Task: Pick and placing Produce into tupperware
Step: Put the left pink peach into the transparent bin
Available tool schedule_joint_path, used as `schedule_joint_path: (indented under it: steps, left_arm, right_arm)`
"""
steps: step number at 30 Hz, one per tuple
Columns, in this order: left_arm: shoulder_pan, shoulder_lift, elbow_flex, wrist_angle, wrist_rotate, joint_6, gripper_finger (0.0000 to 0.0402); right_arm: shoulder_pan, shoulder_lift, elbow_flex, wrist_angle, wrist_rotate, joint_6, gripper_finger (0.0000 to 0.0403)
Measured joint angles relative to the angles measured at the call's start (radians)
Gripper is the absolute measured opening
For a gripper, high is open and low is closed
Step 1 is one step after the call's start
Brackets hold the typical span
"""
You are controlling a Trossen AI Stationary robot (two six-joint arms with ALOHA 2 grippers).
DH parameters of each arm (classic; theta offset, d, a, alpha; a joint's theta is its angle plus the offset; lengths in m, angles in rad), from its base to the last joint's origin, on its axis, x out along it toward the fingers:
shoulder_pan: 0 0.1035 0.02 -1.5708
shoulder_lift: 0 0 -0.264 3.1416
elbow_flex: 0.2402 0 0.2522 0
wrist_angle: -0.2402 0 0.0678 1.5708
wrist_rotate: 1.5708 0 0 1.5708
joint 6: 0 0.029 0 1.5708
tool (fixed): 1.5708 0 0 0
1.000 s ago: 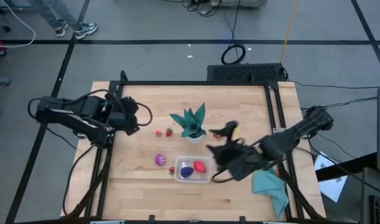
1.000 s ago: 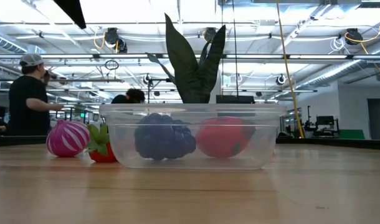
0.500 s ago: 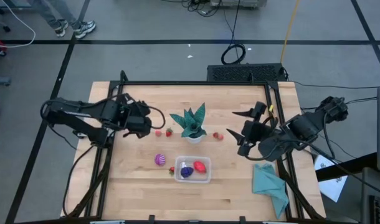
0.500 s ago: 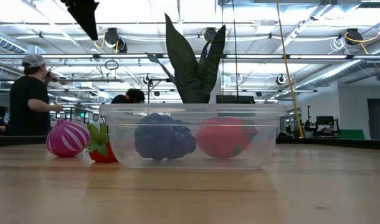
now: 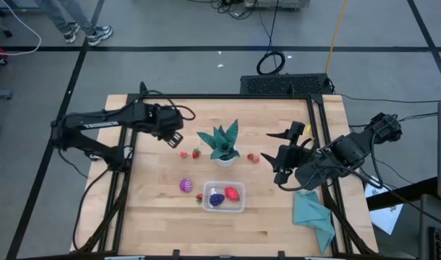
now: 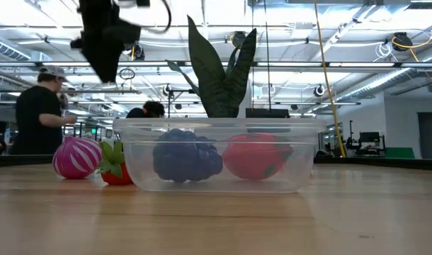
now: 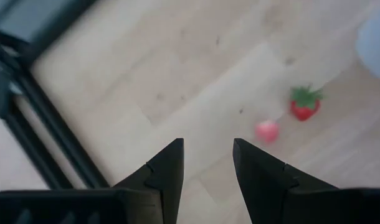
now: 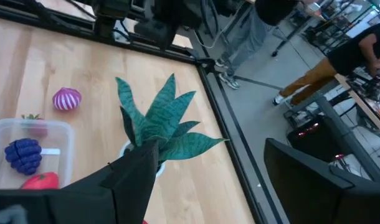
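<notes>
Left gripper (image 5: 178,136), fingers apart and empty, hovers left of centre above two small strawberries (image 5: 196,153), right gripper (image 5: 278,155) also spread, right of centre.

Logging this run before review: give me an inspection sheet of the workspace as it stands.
Surface: wooden table, dark frame.
Job's things: tupperware holds a dark purple piece and a red piece; pink-purple ball and a strawberry beside it; four small red pieces near the plant.
Clutter: teal plant in white pot; teal cloth at the table's right edge.
Grippers: left gripper open, empty, over the table's left part; right gripper open, empty, right of the plant.
Cables: coil on floor.
Surroundings: people standing beyond the table.
</notes>
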Motion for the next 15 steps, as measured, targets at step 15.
schedule_joint_path:
  steps: [15]
  left_arm:
    - [0.031, 0.0, -0.32, 0.315, 0.157, -0.037, 0.0145]
  right_arm:
    - [0.0, 0.0, 0.0, 0.004, 0.0, 0.0, 0.0281]
